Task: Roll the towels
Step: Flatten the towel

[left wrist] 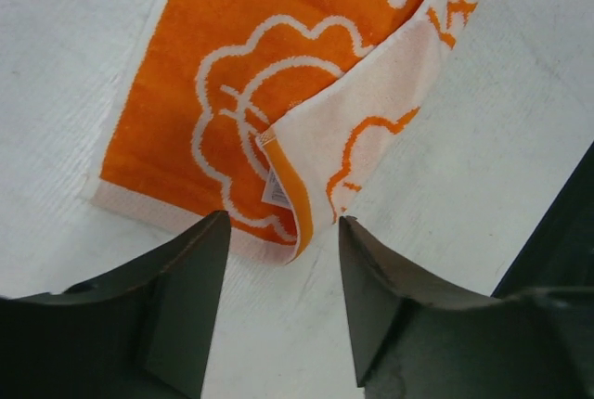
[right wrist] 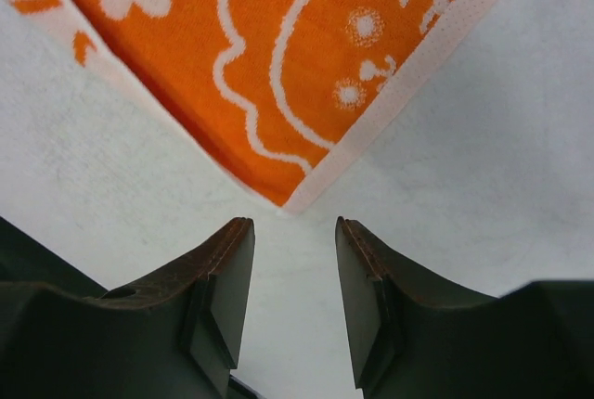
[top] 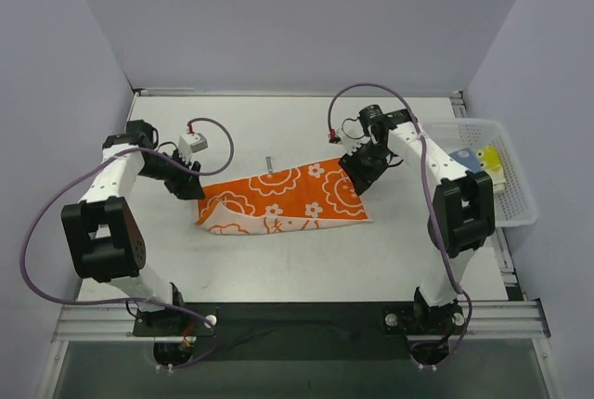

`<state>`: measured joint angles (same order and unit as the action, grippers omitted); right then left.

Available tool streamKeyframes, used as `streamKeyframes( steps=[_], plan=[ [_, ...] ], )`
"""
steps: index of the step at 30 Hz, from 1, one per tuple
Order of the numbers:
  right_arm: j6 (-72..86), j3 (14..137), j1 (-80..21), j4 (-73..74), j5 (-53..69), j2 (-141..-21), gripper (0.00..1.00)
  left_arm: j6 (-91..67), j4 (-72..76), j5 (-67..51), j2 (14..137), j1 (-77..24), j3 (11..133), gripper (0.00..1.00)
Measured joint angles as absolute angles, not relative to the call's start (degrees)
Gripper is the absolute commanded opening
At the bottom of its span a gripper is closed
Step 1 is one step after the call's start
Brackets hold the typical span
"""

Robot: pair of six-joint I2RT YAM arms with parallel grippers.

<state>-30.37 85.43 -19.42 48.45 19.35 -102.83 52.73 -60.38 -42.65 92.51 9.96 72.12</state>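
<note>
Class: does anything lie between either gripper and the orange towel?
Nothing visible. The left gripper, jaws open, sits at the folded-over corner of the orange towel; the right gripper faces another corner from above.

Bright, even light from overhead, so the white table point(top: 306, 250) only gets faint soft shadows. Wrist views are crisp on the orange towel point(left wrist: 278, 65), but the fingers point(right wrist: 223, 306) of the right pincer point(right wrist: 293, 223) go dark and slightly soft up close.

Probably a robotics lab test cell: plain grey partition walls point(top: 297, 19) enclose a white table point(top: 278, 269) edged with aluminium rail point(top: 501, 320).
</note>
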Motion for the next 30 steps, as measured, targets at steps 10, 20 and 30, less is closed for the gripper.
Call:
streamKeyframes(
  steps=[10,20,30],
  plan=[
    [-22.2,93.4,-19.0,49.1,21.7,-118.2,0.40,41.7,-55.8,-36.0,97.3,0.8,72.1,0.57],
    [-19.0,95.5,-18.5,48.6,21.3,-123.3,0.39,39.7,-52.9,-31.6,100.2,-1.7,72.1,0.23],
    [-17.8,95.8,-16.4,48.5,20.4,-124.7,0.38,42.9,-56.7,-34.4,100.2,-2.0,70.4,0.53]
  ],
)
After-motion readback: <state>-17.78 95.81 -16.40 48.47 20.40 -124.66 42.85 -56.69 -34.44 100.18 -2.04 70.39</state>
